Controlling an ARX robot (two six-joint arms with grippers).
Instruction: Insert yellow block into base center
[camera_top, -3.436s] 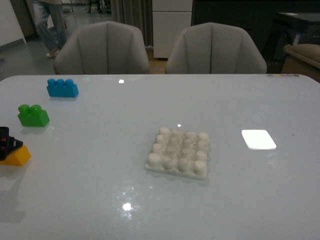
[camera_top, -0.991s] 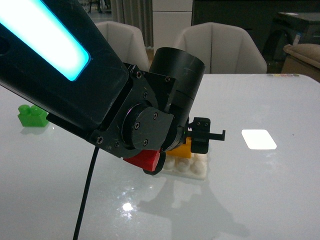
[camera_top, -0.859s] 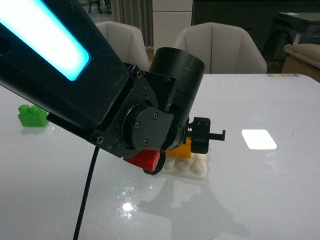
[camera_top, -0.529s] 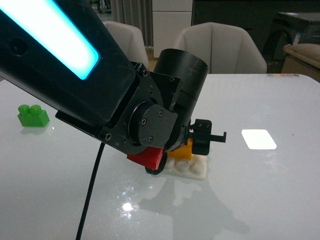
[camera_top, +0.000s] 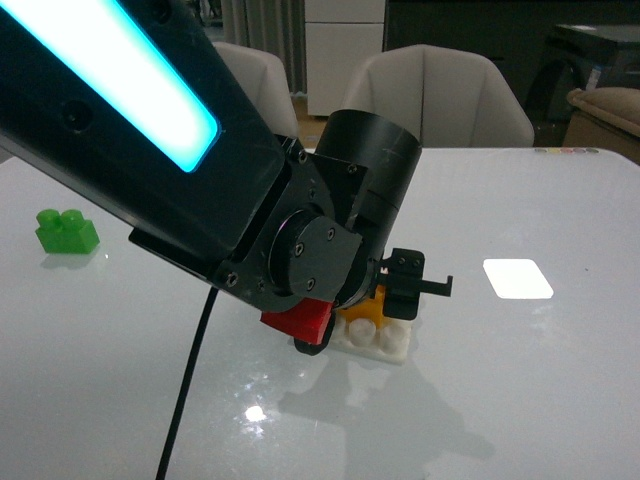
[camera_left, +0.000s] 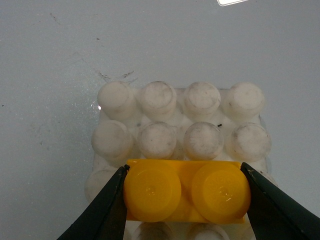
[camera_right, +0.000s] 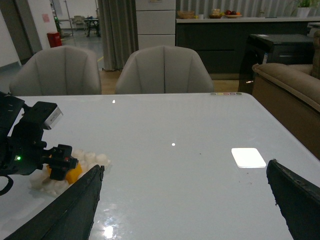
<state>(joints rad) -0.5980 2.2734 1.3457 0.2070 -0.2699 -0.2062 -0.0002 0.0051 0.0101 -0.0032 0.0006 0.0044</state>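
One yellow block (camera_left: 186, 192) sits on the base (camera_left: 157, 97), clamped by the left pincer (camera_left: 185, 202).

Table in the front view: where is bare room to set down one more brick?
Bare: the table right of the base, around the light reflection. Crowded: the base, where the left end effector holds the yellow block.

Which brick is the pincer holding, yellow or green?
The yellow block, squeezed by the left pincer over the base; the green brick sits alone.
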